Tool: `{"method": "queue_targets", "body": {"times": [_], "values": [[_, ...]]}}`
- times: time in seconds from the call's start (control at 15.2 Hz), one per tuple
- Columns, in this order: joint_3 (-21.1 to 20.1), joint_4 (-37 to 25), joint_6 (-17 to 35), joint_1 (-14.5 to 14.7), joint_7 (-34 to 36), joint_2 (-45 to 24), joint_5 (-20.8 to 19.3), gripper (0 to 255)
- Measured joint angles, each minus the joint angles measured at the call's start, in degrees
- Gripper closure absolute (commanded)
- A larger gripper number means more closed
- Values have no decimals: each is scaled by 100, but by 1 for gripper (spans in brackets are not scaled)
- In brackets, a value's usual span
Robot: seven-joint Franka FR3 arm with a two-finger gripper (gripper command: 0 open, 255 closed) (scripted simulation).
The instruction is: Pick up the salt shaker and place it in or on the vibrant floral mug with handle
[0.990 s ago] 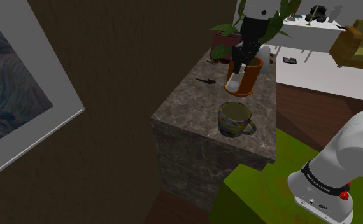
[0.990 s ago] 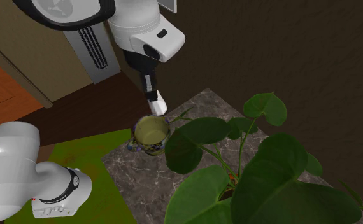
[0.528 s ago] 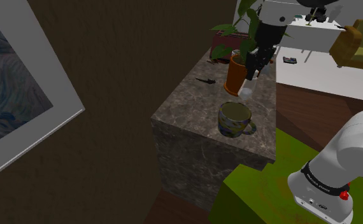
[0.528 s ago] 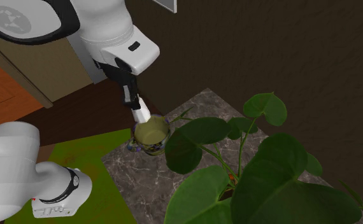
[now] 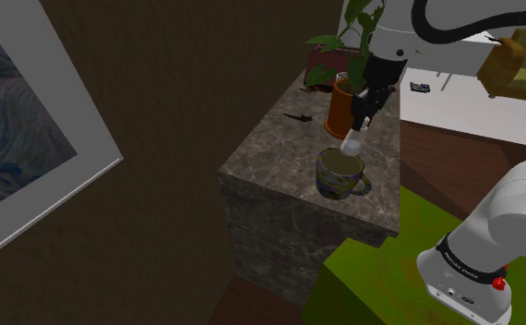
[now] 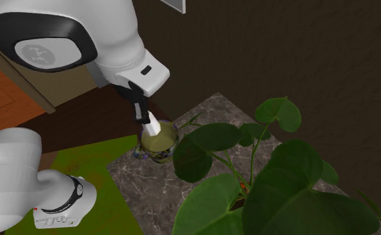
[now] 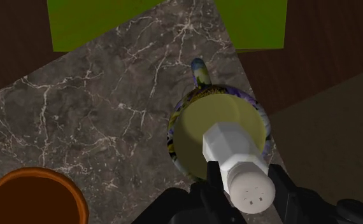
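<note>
Your gripper (image 7: 248, 194) is pinching the white salt shaker (image 7: 236, 153) between its two black fingers, with the perforated cap toward the hand and the faceted body tilted down over the open mouth of the floral mug (image 7: 174, 130). You cannot tell whether the shaker's lower end touches the rim. The mug stands upright on the dark marble counter (image 7: 78, 114), handle pointing away from the orange plant pot (image 7: 30, 197) nearby
</note>
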State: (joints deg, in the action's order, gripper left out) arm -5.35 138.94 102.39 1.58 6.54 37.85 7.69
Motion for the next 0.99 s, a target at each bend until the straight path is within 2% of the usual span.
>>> {"method": "queue_targets", "body": {"times": [0.53,0.99], "values": [[-53,622,652,23,-34,-31,56,255],[-43,701,740,16,-60,-39,53,255]]}}
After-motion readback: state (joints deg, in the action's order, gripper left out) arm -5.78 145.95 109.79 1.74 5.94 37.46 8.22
